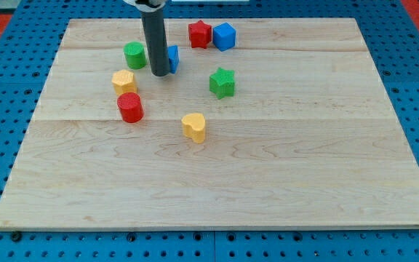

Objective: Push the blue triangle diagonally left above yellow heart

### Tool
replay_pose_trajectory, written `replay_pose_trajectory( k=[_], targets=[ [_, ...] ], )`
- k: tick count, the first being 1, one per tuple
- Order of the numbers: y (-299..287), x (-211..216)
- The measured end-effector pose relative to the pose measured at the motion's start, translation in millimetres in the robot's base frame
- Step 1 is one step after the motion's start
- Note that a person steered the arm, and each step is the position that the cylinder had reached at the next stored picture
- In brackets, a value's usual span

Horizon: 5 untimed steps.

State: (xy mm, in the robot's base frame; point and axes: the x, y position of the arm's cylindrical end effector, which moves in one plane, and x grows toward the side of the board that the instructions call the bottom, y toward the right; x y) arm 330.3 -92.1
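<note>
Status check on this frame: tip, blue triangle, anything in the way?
My tip down against blue triangle, on its left. Yellow heart below-right of tip, apart. Green star right of path; nothing between tip and heart.

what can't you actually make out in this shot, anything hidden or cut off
- Blue triangle, camera view: mostly hidden behind my rod; shape unconfirmed.
- My tip: contact with that block unclear.
- The arm above the rod: cut off by the view's top edge.
- Red star: fully visible, just left of the blue cube.

tip (159, 73) touching triangle (172, 58) at view's left | heart (193, 126) below-right, apart | star (222, 82) right of triangle
</note>
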Motion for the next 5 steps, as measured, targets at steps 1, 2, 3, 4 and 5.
replay_pose_trajectory(
  k=[1,2,3,4,5],
  targets=[
    [-2,-12],
    [10,16],
    [55,-7],
    [25,-36],
    [-8,-27]
  ],
)
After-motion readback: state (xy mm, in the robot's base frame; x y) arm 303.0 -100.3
